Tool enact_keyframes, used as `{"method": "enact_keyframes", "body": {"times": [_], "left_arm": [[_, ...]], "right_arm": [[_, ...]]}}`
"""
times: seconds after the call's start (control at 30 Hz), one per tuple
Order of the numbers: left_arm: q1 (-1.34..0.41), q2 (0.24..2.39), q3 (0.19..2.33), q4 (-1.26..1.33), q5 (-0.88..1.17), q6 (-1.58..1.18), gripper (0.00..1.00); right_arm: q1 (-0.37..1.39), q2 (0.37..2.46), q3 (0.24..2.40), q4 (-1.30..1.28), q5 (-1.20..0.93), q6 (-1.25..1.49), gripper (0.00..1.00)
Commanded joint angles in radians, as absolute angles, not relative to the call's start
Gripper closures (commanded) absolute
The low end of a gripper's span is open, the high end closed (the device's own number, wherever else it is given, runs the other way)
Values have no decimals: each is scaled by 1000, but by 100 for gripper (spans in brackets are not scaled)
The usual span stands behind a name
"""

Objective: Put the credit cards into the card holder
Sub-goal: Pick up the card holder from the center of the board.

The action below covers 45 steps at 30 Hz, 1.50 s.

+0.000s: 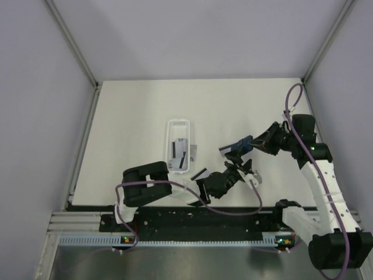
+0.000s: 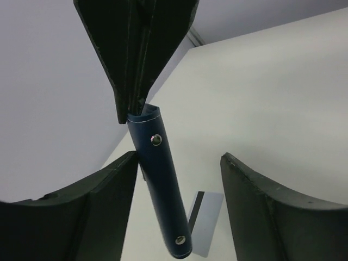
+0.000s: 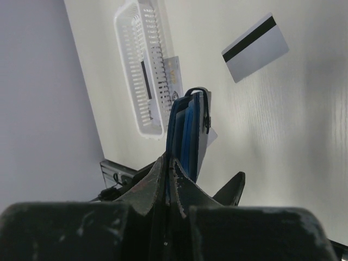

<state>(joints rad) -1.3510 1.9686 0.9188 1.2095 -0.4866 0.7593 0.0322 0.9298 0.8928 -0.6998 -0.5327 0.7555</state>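
Right gripper (image 3: 168, 171) clamps the navy card holder (image 3: 185, 128), lighter blue inside, aloft at the tray's (image 1: 178, 128) 3 o'clock. Left gripper (image 1: 242, 172) gapes wide around it. The tray holds striped credit cards (image 1: 178, 153); another card (image 3: 255, 46) lies at the holder's 8 o'clock.

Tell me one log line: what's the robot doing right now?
right gripper: shut on card holder, off table | left gripper: open, near it | credit card: loose on table | white tray: more cards inside
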Motion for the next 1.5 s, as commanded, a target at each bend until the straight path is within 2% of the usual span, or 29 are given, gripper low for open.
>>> {"method": "enact_keyframes", "body": {"times": [0.0, 0.03, 0.1, 0.2, 0.27, 0.37, 0.4, 0.47, 0.57, 0.67, 0.73, 0.9, 1.03, 1.2, 1.47], "left_arm": [[-1332, 2002, 994, 1230, -541, 745, 37], [-1328, 2005, 999, 1233, -549, 746, 44], [-1324, 2008, 1005, 1258, -567, 745, 66], [-1319, 2011, 1015, 1261, -594, 756, 82], [-1319, 2014, 1020, 1256, -621, 759, 99], [-1321, 1987, 1006, 1233, -692, 732, 100], [-1322, 1958, 987, 1212, -705, 703, 100], [-1322, 1875, 959, 1101, -722, 576, 100], [-1318, 1709, 917, 791, -694, 321, 100], [-1305, 1539, 855, 602, -640, 110, 100], [-1280, 1429, 810, 496, -559, -60, 100], [-1158, 1200, 720, 335, -266, -432, 100], [-1146, 1134, 696, 278, -186, -587, 100], [-1146, 1158, 699, 249, -143, -679, 100], [-1146, 1158, 678, 206, -273, -764, 100]], "right_arm": [[28, 894, 959, -712, -566, 741, 100], [28, 893, 962, -716, -565, 739, 100], [28, 888, 963, -719, -563, 738, 100], [28, 890, 968, -724, -565, 739, 100], [28, 887, 974, -724, -565, 742, 100], [28, 888, 994, -723, -554, 729, 100], [28, 887, 999, -721, -546, 715, 94], [28, 874, 1014, -716, -508, 684, 73], [28, 819, 1012, -684, -468, 626, 48], [28, 720, 979, -632, -436, 589, 33], [29, 657, 931, -574, -434, 594, 29], [29, 581, 836, -454, -560, 603, 34], [77, 568, 816, -440, -568, 603, 41], [233, 590, 819, -521, -398, 637, 43], [632, 702, 812, -603, -5, 761, 44]]}}
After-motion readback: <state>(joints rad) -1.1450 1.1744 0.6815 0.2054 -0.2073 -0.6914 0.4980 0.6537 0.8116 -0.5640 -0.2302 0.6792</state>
